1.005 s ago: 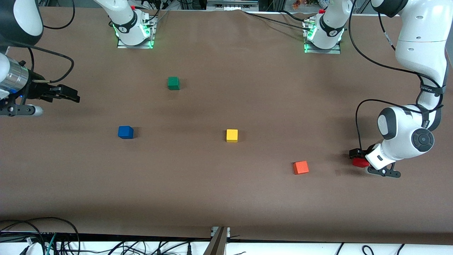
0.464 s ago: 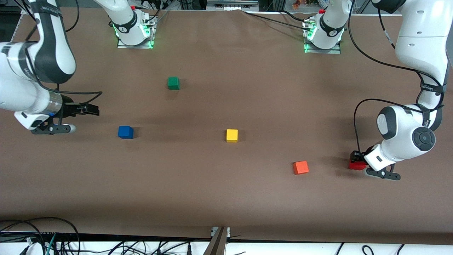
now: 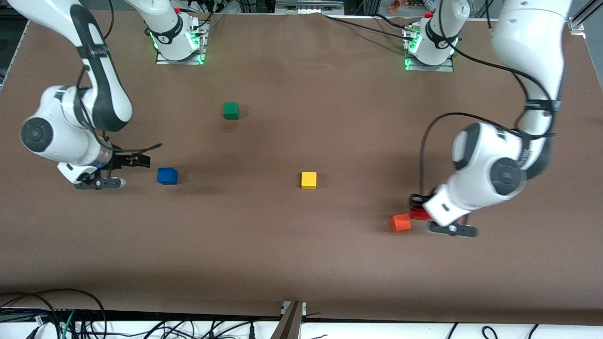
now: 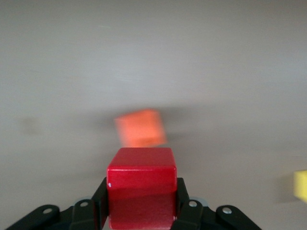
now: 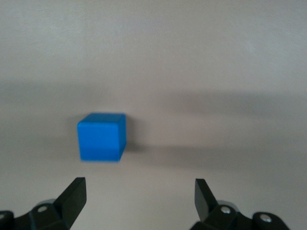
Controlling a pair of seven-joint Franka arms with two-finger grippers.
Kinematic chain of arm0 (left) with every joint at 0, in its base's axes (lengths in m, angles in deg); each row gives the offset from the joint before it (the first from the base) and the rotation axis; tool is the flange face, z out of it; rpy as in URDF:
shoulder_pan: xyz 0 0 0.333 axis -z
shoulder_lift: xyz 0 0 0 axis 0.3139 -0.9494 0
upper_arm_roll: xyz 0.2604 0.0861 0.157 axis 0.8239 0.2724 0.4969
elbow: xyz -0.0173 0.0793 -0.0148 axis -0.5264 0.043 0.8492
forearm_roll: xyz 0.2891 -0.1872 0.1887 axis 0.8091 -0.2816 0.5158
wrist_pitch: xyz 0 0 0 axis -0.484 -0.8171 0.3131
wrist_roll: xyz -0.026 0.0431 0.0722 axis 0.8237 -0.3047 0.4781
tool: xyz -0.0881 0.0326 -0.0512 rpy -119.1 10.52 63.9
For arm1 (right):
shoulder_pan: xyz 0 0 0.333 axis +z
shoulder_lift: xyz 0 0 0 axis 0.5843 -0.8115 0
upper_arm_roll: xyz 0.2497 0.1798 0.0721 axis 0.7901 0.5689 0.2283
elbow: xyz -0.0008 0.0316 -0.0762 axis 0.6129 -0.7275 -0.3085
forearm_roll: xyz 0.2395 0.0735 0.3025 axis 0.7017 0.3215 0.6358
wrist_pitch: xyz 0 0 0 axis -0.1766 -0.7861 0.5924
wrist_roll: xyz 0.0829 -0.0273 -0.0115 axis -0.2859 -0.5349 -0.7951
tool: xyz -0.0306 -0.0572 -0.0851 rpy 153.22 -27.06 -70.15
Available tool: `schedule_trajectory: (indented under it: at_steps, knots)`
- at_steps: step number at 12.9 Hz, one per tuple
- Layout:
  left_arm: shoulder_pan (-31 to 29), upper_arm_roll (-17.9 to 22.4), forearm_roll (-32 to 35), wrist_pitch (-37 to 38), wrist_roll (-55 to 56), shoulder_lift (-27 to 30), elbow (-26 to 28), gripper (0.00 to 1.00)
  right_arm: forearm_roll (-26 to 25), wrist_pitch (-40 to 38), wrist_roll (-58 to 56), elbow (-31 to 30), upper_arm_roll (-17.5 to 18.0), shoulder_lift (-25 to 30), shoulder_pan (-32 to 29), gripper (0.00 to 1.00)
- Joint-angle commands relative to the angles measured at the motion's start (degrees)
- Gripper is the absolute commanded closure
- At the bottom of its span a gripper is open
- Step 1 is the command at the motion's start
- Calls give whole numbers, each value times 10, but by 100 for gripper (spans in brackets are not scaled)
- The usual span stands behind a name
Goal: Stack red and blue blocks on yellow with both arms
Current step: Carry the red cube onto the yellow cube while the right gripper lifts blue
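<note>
My left gripper point(image 3: 417, 207) is shut on the deep red block point(image 3: 419, 214), held above the table just beside the orange-red cube point(image 3: 400, 222). In the left wrist view the red block point(image 4: 140, 184) sits between the fingers point(image 4: 96, 201), with the orange-red cube point(image 4: 140, 127) past it and the yellow cube point(image 4: 301, 186) at the edge. The yellow cube point(image 3: 309, 180) rests mid-table. The blue block point(image 3: 167, 175) lies toward the right arm's end. My right gripper point(image 3: 141, 161) is open and empty, close beside the blue block point(image 5: 102, 136).
A green cube point(image 3: 231, 110) sits on the brown table point(image 3: 301, 254), farther from the front camera than the blue and yellow cubes. The orange-red cube lies right by the held red block. Cables run along the table's front edge.
My left gripper closed on the red block and carried it toward the orange-red cube. My right arm swung in and down, bringing its gripper close to the blue block.
</note>
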Motion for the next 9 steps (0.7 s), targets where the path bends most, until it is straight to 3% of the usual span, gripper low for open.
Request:
schedule_trajectory:
  at_steps: [1, 3, 9]
  knots:
    - [105, 13, 11, 16, 109, -8, -21, 100, 1, 48, 1, 1, 4, -41, 3, 0]
    - [152, 16, 8, 12, 127, -20, -28, 100, 2, 74, 13, 1, 4, -60, 13, 0]
    - [253, 25, 9, 9, 249, -111, -131, 100, 6, 75, 26, 7, 5, -60, 22, 0]
